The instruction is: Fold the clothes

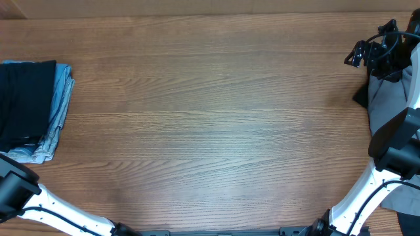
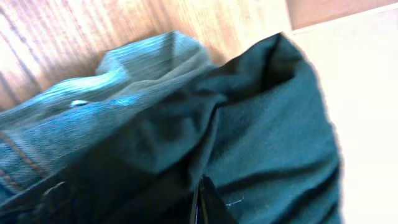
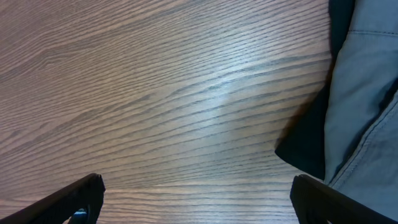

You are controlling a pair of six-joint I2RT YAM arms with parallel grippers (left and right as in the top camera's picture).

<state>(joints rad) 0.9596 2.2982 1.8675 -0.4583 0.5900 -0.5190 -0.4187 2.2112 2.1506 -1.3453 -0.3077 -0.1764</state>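
Folded clothes lie stacked at the table's far left: a black garment (image 1: 26, 98) on top of light-blue denim (image 1: 60, 108). The left wrist view shows the same black garment (image 2: 267, 124) and denim (image 2: 93, 118) close up. My left gripper (image 2: 200, 190) is shut on the black cloth, which is pinched between its fingers. In the overhead view this gripper is out of frame. At the far right, a grey garment (image 1: 384, 98) lies over a black piece (image 1: 361, 98). My right gripper (image 1: 356, 56) (image 3: 198, 183) hangs open above bare wood, left of the grey garment (image 3: 367, 93).
The wooden table (image 1: 210, 124) stretches between the two piles. My left arm (image 1: 16, 187) enters at the bottom left and my right arm (image 1: 367, 190) at the bottom right. The table's far edge (image 2: 323, 22) shows beyond the black cloth.
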